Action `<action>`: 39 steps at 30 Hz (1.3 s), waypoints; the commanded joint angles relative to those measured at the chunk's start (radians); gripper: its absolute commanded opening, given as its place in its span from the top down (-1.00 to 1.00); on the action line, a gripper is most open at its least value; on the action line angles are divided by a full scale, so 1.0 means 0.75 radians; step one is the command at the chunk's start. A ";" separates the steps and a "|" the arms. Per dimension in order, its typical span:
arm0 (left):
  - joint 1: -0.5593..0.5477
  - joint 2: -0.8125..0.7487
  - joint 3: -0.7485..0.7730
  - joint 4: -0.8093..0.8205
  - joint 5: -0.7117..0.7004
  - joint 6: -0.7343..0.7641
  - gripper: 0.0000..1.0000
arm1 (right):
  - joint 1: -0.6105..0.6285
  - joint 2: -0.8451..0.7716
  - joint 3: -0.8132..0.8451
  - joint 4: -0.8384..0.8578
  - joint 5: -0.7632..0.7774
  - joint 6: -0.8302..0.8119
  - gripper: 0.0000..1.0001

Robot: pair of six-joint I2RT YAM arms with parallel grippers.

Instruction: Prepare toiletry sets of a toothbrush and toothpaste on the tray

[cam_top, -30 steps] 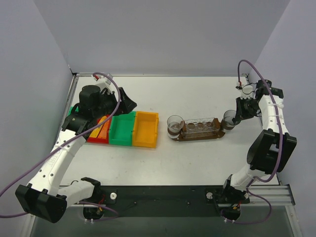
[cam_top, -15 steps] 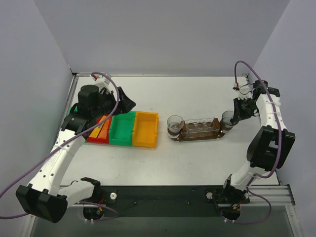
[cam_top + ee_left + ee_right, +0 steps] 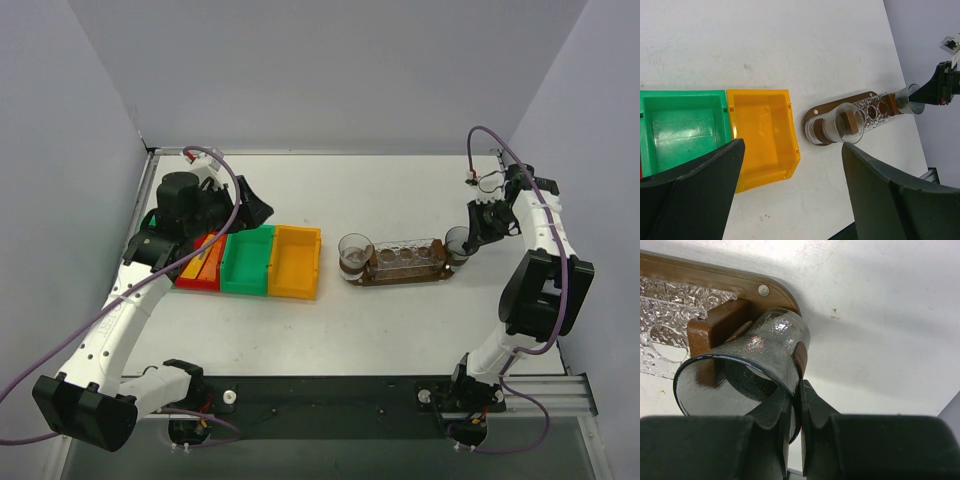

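So the right claw [image 3: 798,390] is pinched down narrow on the wall of a smoky glass [image 3: 747,352]: one finger inside the rim, one outside. The glass hangs tilted right off its fingertips. Just past it is the rounded end of the tray [image 3: 715,276], and the glass looks to be touching or nearly touching the little wooden block [image 3: 715,325] there. I can't tell which.

The left claw [image 3: 792,146] is spread wide and holding nothing. The yellow bin [image 3: 762,135] sits straight below its gap and the green bin [image 3: 682,125] is under one finger. The tray's other end, with a clear glass [image 3: 840,125] on it, is out ahead of it.

The toothpaste [image 3: 205,258] looks like the orange streaks in the red bin [image 3: 196,284], tucked back under the left claw's wrist, nowhere near the tray yet. I can't make out the toothbrushes at all.

What worries me:
- That's a thin pinch on a slick, tilted glass. It could swivel in the grip or slide out, and then it rolls across the table [image 3: 400,190].
- If it comes down off-centre, it catches the block and shoves the whole tray, maybe wobbling the clear glass too.
- The tubes are wedge-shaped, so when the left claw goes for them a squeeze on the taper could squirt one sideways.
- It's also reaching down between bin walls with the fingers that wide, so it could clip a rim.
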 commanded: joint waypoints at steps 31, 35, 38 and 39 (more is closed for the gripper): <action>0.031 -0.004 -0.008 0.057 0.029 -0.021 -0.79 | 0.037 0.056 -0.004 -0.011 0.038 -0.001 0.71; 0.035 -0.010 -0.014 0.059 0.031 -0.027 -0.79 | 0.037 0.058 -0.002 -0.009 0.042 0.003 0.61; 0.037 -0.008 -0.015 0.061 0.029 -0.029 -0.79 | 0.035 0.062 0.003 -0.009 0.044 0.007 0.56; 0.037 -0.010 -0.015 0.061 0.033 -0.031 -0.79 | 0.037 0.064 0.005 -0.011 0.046 0.009 0.54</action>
